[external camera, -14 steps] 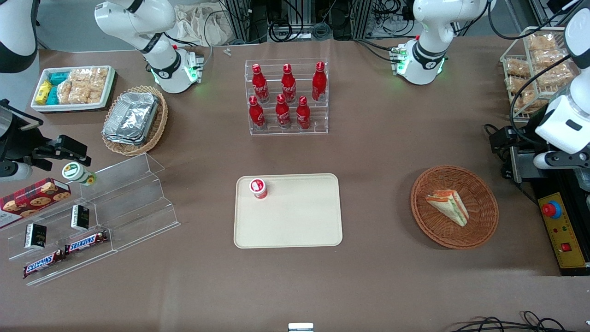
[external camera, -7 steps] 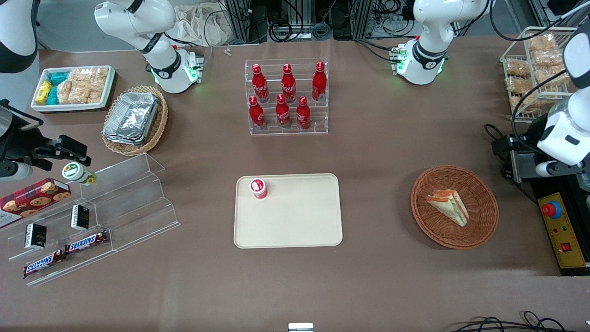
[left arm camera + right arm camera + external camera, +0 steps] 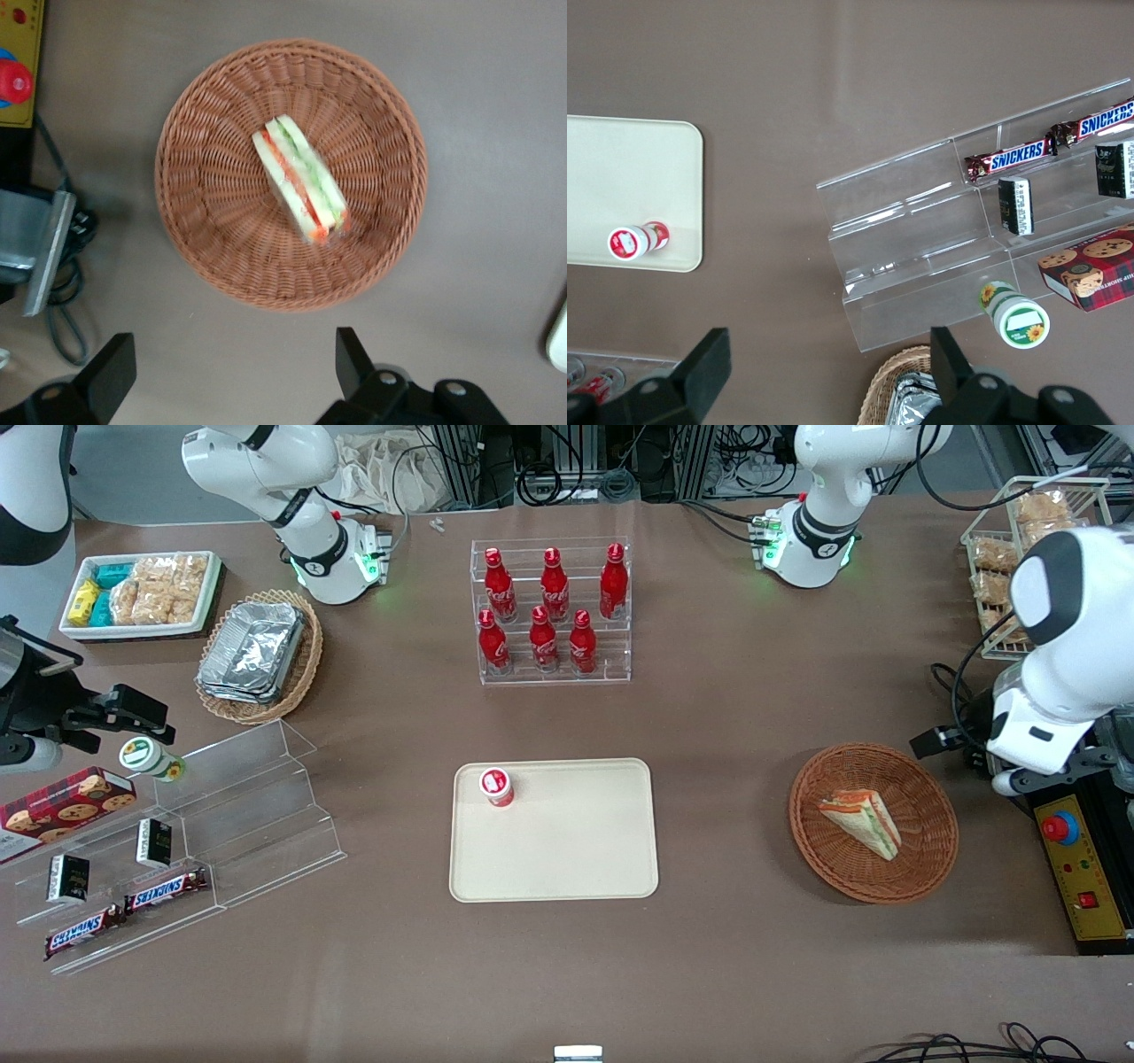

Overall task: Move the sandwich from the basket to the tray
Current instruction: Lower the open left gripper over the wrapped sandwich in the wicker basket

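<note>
The sandwich, a pale wedge with green and orange-red layers, lies in the round reddish-brown wicker basket toward the working arm's end of the table. The cream tray lies mid-table with a small red-capped bottle standing on it. The left arm's wrist hangs high beside the basket. In the left wrist view the gripper is open and empty, its fingers spread wide over bare table just outside the basket. The sandwich lies in the middle of the basket.
A yellow box with a red stop button and cables lie beside the basket. A wire rack of bagged snacks stands farther back. A rack of red cola bottles, an oval basket of foil trays and clear acrylic steps stand elsewhere.
The left arm has swung in from the table's end toward the basket, and its wrist now hangs closer to the basket's rim. The sandwich and the tray have not moved.
</note>
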### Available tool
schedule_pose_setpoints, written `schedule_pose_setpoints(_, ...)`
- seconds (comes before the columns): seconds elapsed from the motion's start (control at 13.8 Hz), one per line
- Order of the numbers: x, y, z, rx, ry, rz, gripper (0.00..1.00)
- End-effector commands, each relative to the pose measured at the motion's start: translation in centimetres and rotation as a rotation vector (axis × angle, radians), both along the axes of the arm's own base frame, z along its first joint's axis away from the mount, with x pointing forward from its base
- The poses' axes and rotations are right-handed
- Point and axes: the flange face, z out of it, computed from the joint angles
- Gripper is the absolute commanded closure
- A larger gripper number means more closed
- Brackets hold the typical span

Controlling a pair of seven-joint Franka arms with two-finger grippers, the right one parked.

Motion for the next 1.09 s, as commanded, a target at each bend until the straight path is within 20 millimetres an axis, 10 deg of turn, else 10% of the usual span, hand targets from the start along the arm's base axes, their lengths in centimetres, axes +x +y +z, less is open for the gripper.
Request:
schedule_pose_setpoints(0.0, 0.5, -0.1, -4.0, -0.013, -0.021, 0.101, 0.00)
schedule_pose_setpoints(1.02, 5.4, -1.1, -17.5, -0.056, -0.027, 0.413, 0.00)
